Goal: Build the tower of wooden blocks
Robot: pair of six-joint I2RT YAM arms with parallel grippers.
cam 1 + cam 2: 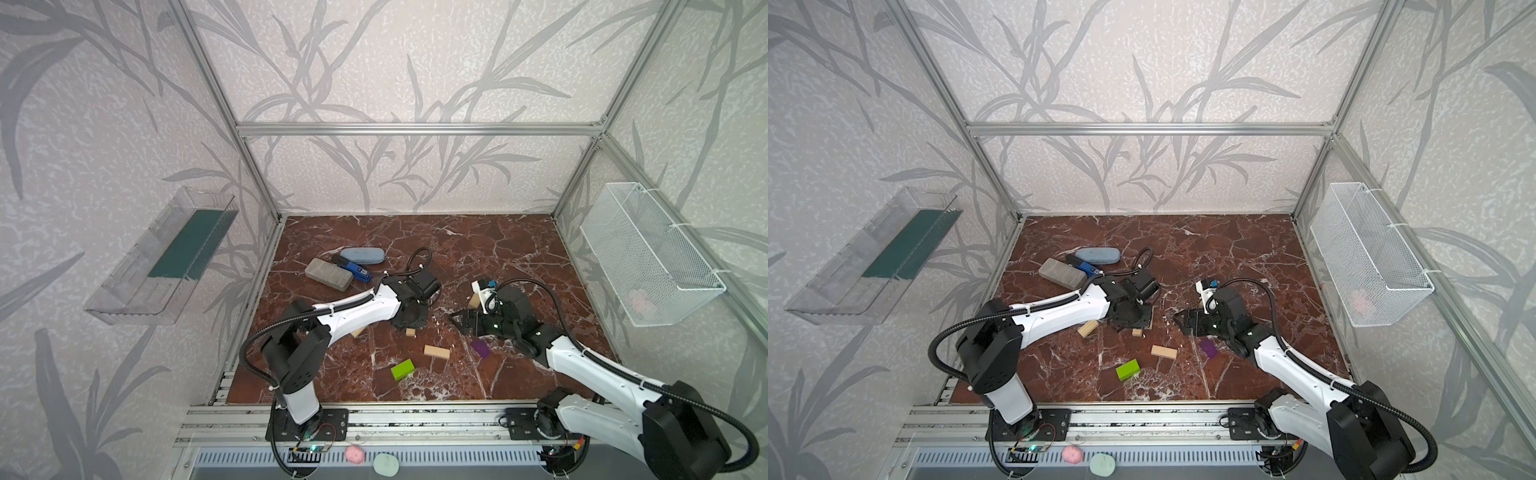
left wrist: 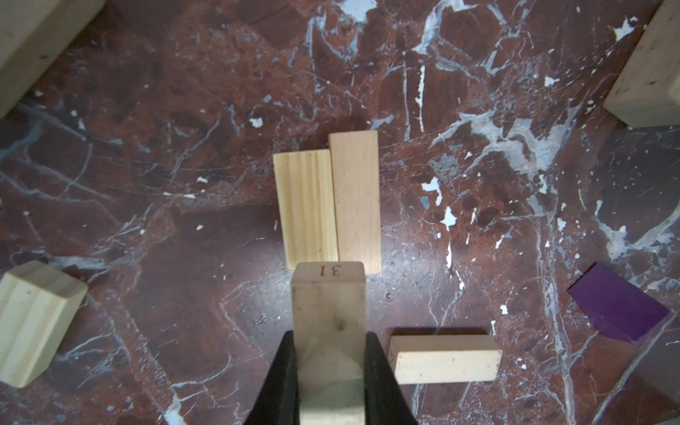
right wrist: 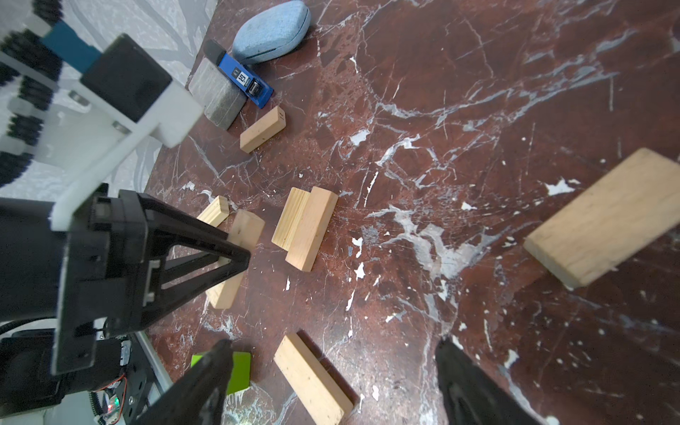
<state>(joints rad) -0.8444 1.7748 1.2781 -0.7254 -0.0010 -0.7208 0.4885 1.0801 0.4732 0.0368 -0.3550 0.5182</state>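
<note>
"So, how is the left arm sitting?"

"It is reaching from its near-left base toward the middle of the marble table [image 1: 478,249]. The wrist is bending down, so the left gripper [image 2: 329,340] is pointing at the tabletop. Its fingers are clamping on a numbered wood block [image 2: 329,294], stamped 31 on the end."

"And the tower?"

"Only a block pair [image 2: 323,206] is lying flat mid-table, long sides touching. The held block is hanging at one short end of it. I cannot tell whether they are touching."

"The right arm?"

"It is stretching in low from the near right. The right gripper [image 3: 333,341] is pointing left toward that pair, its fingers standing wide apart and gripping nothing."

"The coloured ones?"

"The lime-green brick [image 1: 402,369] is lying toward the near edge and the purple brick [image 1: 481,348] just on the near side of the right gripper. A loose wood block [image 1: 436,352] is lying between them."
</note>
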